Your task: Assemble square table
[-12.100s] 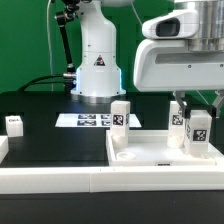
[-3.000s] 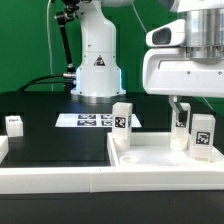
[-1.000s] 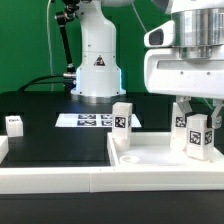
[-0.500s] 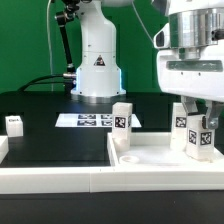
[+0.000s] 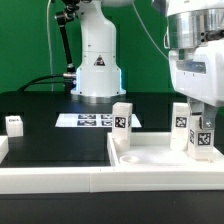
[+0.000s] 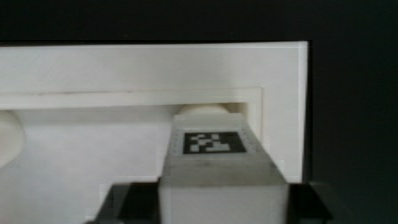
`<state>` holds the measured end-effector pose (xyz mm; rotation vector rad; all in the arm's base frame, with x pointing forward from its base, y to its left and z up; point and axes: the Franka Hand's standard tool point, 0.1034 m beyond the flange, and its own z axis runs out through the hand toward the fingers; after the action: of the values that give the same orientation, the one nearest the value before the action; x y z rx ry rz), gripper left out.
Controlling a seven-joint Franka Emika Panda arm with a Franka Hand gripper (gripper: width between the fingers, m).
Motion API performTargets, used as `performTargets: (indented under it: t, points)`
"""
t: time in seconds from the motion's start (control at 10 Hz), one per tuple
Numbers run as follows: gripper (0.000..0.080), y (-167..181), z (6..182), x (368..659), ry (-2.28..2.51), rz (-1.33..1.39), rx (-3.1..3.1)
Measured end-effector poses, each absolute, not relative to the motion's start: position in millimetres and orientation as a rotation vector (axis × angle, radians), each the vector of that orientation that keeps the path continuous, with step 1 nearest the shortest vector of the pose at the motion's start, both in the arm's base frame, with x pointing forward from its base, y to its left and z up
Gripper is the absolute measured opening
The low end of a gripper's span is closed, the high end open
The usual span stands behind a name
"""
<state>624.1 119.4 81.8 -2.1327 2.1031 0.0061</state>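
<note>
The square table top (image 5: 150, 160) is a white tray with a raised rim at the exterior view's lower right. Two white tagged legs stand upright on it, one at its far left corner (image 5: 122, 116) and one further right (image 5: 180, 117). My gripper (image 5: 202, 122) is shut on a third tagged leg (image 5: 201, 140) and holds it upright at the top's right near corner. In the wrist view the leg (image 6: 217, 150) fills the gap between the dark fingers (image 6: 143, 200) of the gripper (image 6: 222, 205), with the top's rim (image 6: 107, 70) behind. A small white block (image 5: 14, 124) stands far left.
The marker board (image 5: 88, 120) lies flat on the black table in front of the robot base (image 5: 97, 70). A long white rail (image 5: 50, 178) runs along the front edge, with a white block (image 5: 3, 150) at the left edge.
The hand has turned about its vertical axis with the leg in its grip, its body swinging toward the exterior view's right. The leg stays in the same corner.
</note>
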Motion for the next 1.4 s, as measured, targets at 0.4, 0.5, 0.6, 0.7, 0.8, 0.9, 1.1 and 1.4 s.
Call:
performTargets:
  t: [0.4, 0.5, 0.6, 0.7, 0.8, 0.9, 1.1, 1.4]
  points:
    - [0.0643, 124.2, 84.8, 627.3, 1.771, 0.012, -2.46]
    - [0.0643, 125.0, 85.0, 628.6, 1.721, -0.007, -2.481]
    - [0.0648, 123.9, 83.3, 627.7, 1.631, -0.033, -2.538]
    - [0.0648, 123.4, 83.0, 627.8, 1.555, -0.037, -2.587]
    - [0.0648, 123.3, 83.0, 627.8, 1.507, -0.041, -2.616]
    - [0.0648, 122.9, 82.8, 627.8, 1.378, -0.05, -2.688]
    - [0.0648, 121.4, 82.1, 627.4, 1.13, -0.079, -2.837]
    - [0.0648, 120.5, 81.2, 627.2, 0.813, -0.101, -2.965]
